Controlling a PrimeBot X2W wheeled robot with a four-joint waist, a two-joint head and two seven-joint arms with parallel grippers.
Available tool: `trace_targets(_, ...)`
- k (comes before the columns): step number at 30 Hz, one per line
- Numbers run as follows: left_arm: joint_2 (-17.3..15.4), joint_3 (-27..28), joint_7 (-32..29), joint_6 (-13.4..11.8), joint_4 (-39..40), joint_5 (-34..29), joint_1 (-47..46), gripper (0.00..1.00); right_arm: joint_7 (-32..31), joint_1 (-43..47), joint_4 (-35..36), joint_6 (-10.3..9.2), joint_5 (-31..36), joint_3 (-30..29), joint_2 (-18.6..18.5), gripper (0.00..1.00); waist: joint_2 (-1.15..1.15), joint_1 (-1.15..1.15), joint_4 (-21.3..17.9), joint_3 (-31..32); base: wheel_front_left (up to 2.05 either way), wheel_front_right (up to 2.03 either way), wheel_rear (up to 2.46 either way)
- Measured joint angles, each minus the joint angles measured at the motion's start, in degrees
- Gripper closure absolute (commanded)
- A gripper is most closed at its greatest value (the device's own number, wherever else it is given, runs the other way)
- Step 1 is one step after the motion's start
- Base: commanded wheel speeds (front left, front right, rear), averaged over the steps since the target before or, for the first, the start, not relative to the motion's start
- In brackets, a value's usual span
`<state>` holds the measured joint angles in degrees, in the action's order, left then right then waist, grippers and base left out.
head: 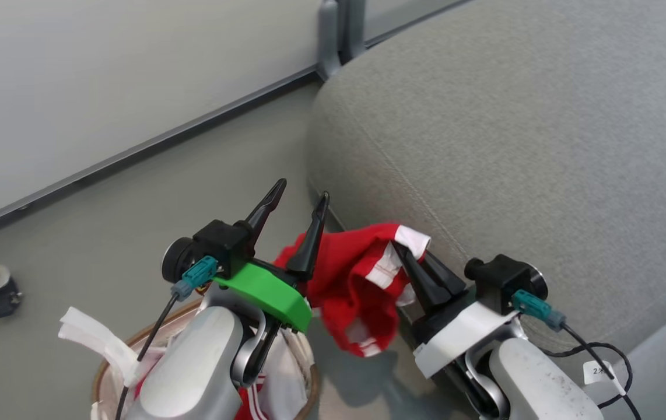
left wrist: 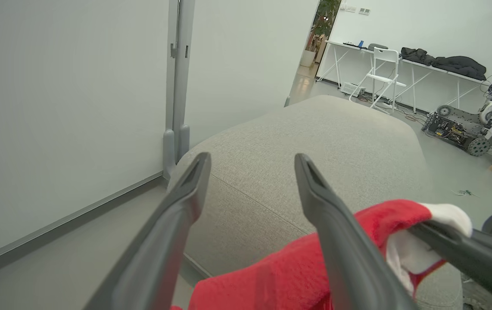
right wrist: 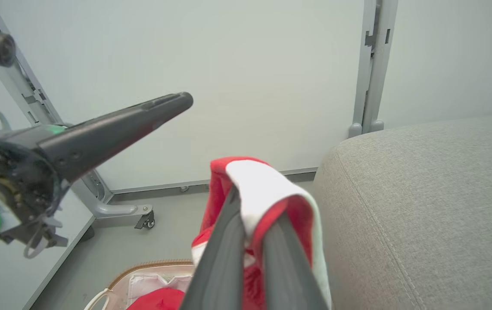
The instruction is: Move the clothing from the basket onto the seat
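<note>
A bright red piece of clothing (head: pixel 350 280) with white trim hangs in the air against the front edge of the grey seat (head: pixel 514 146). My right gripper (head: pixel 401 249) is shut on its white hem, and the fabric drapes over the fingertips (right wrist: pixel 233 202). My left gripper (head: pixel 301 192) stands open just left of the garment, nothing between its fingers (left wrist: pixel 185 193). The red clothing (left wrist: pixel 289 271) lies behind its right finger. The basket (head: pixel 108 361) sits below my left forearm, with more red clothing (right wrist: pixel 160 299) inside.
A white wall panel with a grey post (head: pixel 333 35) runs behind the seat. A metal foot with a caster (right wrist: pixel 144 219) stands on the floor near the basket (right wrist: pixel 151 263). Beyond the seat (left wrist: pixel 315 142) are a white table, a chair (left wrist: pixel 381 73) and a wheeled machine.
</note>
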<state>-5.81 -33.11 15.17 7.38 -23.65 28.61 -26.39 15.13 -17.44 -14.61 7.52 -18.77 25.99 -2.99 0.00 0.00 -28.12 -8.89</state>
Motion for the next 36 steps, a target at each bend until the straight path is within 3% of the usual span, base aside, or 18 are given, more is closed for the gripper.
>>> trace_targets(7,-1.3,-4.1,0.0,0.0,-1.1,1.1,-2.1,0.0,0.0,-4.8,2.0,0.01,3.8,-4.2,-1.1,1.0,0.0,0.0,-2.9,-3.2,0.0,0.0,0.0)
trace_targets(16,-4.6,-5.7,0.0,0.0,-0.4,1.2,-3.5,0.0,0.0,-24.5,0.0,0.01,9.3,-3.4,-12.3,1.0,0.0,0.0,-3.5,-8.9,0.0,0.0,0.0)
trace_targets(20,-5.6,-5.9,0.0,0.0,1.1,0.3,-3.9,0.0,0.0,-33.8,-3.3,0.01,10.8,-3.5,-16.0,1.0,0.0,0.0,-3.5,-11.9,0.0,0.0,0.0)
trace_targets(27,-6.8,-8.0,0.0,0.0,3.3,-0.2,-7.1,0.0,0.0,-46.0,-10.5,0.01,14.6,-10.2,-21.8,1.0,0.0,0.01,-1.5,-17.2,0.0,0.0,0.0)
trace_targets(32,-7.6,-10.1,0.0,0.0,3.9,0.1,-9.6,0.0,0.0,-50.0,-17.8,0.01,18.6,-13.9,-24.9,1.0,0.0,0.01,0.9,-20.7,0.0,0.0,0.0)
trace_targets(36,-7.7,-10.7,0.0,0.0,4.1,0.6,-12.2,0.0,0.0,-49.4,-24.2,0.01,20.6,-20.0,-24.6,1.0,0.0,0.01,3.5,-23.2,0.0,0.0,0.0)
